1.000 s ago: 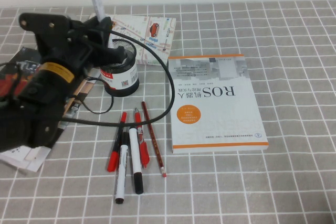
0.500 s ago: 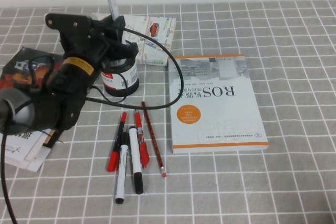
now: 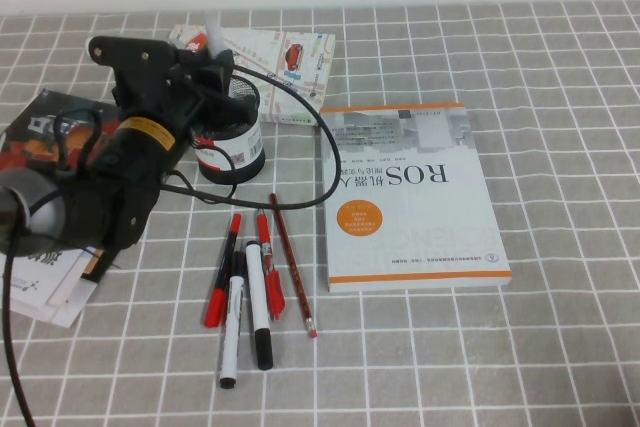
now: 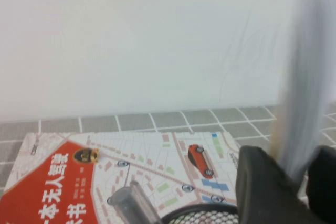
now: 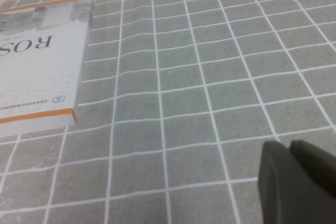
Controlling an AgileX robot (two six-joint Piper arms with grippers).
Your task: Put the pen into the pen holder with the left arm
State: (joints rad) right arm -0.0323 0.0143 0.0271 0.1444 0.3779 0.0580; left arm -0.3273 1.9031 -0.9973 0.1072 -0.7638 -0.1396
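The pen holder [image 3: 231, 143], a small round black mesh cup with a white and red label on its side, stands on the grey tiled table [image 3: 560, 77]. The pen [image 3: 211, 29] stands nearly upright over the holder's opening, only its pale top end showing above the arm; whether its lower end is already inside the cup cannot be told. In the left wrist view the pen [image 4: 307, 82] is a blurred white bar rising between the two dark fingers [image 4: 265, 187], with the holder's mesh rim [image 4: 202, 216] right under them.

The left claw [image 3: 205, 72] sits directly over the holder and is clamped on the pen. The left arm [image 3: 120, 167] is bulky and black with a yellow label and loose black cables looping toward the book.

The right claw [image 5: 299, 182] hangs low over bare table, well apart from the holder, its fingers pressed together with nothing between them.

Behind the holder lies a map booklet [image 3: 285, 62] with a red car picture and, in the wrist view, a red cover bearing Chinese characters. To the holder's right lies a white book [image 3: 410, 197] with orange bands and "ROS" printed on it. In front of the holder lie red pens [image 3: 222, 267], two white markers with black caps [image 3: 258, 302] and a red pencil [image 3: 292, 265]. Magazines [image 3: 40, 137] lie to the holder's left, under the arm.
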